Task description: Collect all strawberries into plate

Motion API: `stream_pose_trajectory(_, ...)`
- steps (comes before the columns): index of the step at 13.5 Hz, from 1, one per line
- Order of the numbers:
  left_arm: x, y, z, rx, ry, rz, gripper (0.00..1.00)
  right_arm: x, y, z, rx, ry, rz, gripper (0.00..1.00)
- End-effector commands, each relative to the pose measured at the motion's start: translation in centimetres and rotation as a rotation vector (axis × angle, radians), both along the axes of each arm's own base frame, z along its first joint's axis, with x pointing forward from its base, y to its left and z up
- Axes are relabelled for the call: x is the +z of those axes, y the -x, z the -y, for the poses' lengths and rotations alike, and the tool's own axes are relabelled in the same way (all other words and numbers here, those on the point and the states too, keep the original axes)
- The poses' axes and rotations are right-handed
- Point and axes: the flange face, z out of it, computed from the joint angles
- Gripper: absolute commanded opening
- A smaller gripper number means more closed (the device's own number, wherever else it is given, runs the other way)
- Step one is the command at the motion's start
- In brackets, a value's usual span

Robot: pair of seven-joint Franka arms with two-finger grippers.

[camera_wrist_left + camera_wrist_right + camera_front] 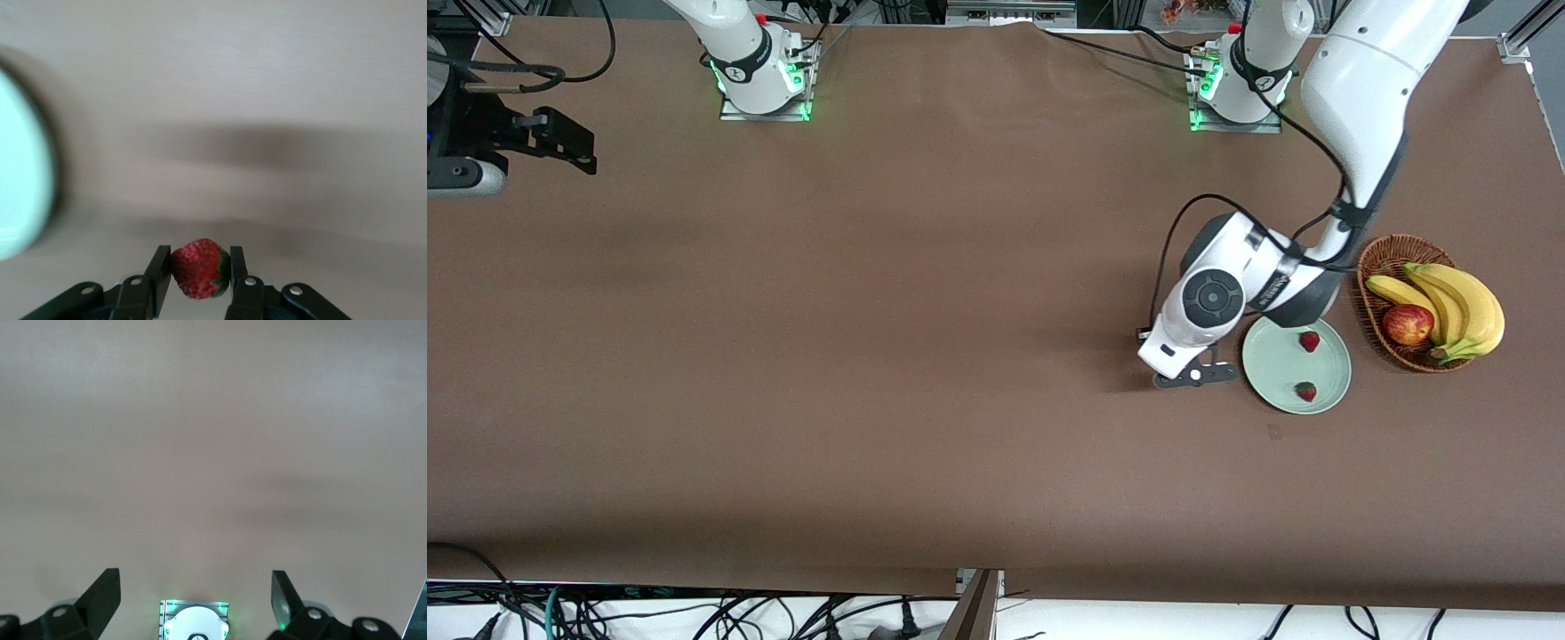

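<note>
The left gripper point(199, 270) is pinching a small red strawberry with a green leafy top point(199, 268) across its plump middle, low over the brown table point(871, 356) just beside the round pale mint-green plate point(1276, 391). It is likely soft and easily bruised, so a light squeeze is suiting it. Two more little red strawberries point(1309, 340) are lying in the plate, while the right gripper point(197, 593) is waiting with jaws spread wide, seemingly near its own base.

Right end effector point(195, 597) agape over table point(213, 440)

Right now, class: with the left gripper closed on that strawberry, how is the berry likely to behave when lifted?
The strawberry looks small between the left gripper fingers, so probably light. Its bumpy skin suggests decent grip. It seems soft, so squeezing harder might bruise it. Its rounded shape could roll a little once dropped on the plate.
</note>
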Motion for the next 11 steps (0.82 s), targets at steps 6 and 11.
stream_pose_trajectory(6, 0.2, -2.3, -15.3, -0.251, -0.055, -0.146, 0.1, -1.0, 0.9, 0.1, 0.004, 0.004, -0.046, 1.0)
stream_pose_trajectory(11, -3.4, -0.5, -17.7, -0.243, 0.017, -0.094, 0.99, -1.2, 0.7, -0.1, 0.004, 0.004, -0.048, 1.0)
